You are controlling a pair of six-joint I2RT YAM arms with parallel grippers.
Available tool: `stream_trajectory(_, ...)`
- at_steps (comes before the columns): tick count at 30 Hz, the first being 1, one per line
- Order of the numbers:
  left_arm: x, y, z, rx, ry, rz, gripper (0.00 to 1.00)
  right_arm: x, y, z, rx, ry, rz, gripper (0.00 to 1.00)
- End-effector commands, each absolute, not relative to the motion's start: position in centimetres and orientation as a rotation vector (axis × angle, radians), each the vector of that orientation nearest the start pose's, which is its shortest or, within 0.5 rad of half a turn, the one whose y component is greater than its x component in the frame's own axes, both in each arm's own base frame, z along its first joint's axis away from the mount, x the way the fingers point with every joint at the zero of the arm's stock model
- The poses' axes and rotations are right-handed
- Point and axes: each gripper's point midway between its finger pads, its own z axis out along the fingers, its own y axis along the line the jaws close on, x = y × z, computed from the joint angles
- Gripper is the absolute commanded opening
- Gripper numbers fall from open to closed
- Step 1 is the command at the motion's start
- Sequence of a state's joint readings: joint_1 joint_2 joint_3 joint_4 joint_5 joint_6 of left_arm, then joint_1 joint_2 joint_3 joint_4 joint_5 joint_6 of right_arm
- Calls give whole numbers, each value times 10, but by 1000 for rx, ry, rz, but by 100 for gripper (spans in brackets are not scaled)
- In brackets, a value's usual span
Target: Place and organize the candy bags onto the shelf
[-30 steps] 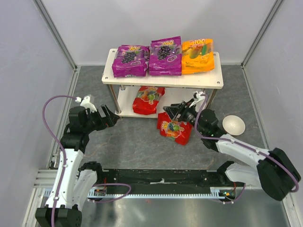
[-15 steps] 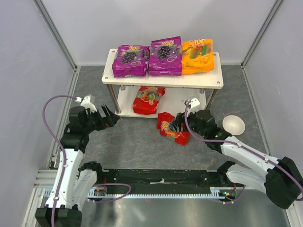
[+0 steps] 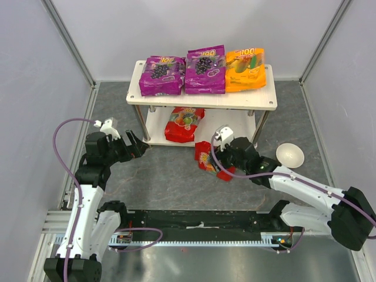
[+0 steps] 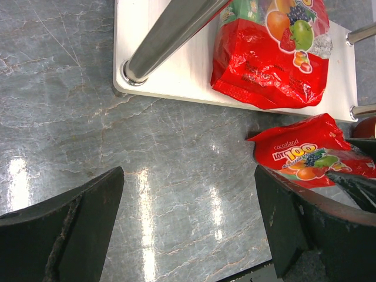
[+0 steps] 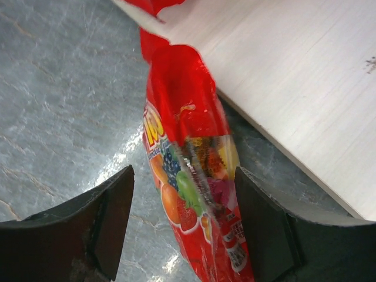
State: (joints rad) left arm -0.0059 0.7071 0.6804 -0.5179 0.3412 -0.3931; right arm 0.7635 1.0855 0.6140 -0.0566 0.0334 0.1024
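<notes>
The shelf [image 3: 200, 100] carries two purple candy bags [image 3: 161, 75] [image 3: 205, 69] and an orange-yellow bag [image 3: 245, 69] on its top board. One red bag [image 3: 185, 123] lies on the lower board [image 4: 176, 64]; it also shows in the left wrist view [image 4: 267, 56]. The other red bag [image 3: 205, 157] is on the floor just in front of the shelf, lying flat. My right gripper [image 3: 216, 160] is open with one finger on each side of this bag [image 5: 194, 176], beside the lower board [image 5: 294, 76]. My left gripper [image 3: 138, 144] is open and empty over bare floor [image 4: 188, 229].
A small white bowl [image 3: 289, 154] sits on the floor right of the shelf. A metal corner post [image 4: 170, 29] stands at the shelf's front left. Grey walls enclose the workspace on three sides.
My right gripper has moved left and down until it straddles the red bag on the floor. That bag has not moved. The left arm has not moved.
</notes>
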Motion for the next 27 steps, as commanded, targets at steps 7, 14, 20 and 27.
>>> stream_trajectory(7,251,-77,195,-211,2087,-623,99,248,222,111,-781,2073,227,98)
stream_trajectory(14,251,-77,195,-213,2088,-621,99,246,224,88,-827,2163,180,95)
stream_trajectory(20,251,-77,194,-213,2088,-621,99,245,218,84,-819,2185,138,78)
stream_trajectory(27,251,-77,195,-212,2088,-623,99,239,213,79,-783,2220,143,50)
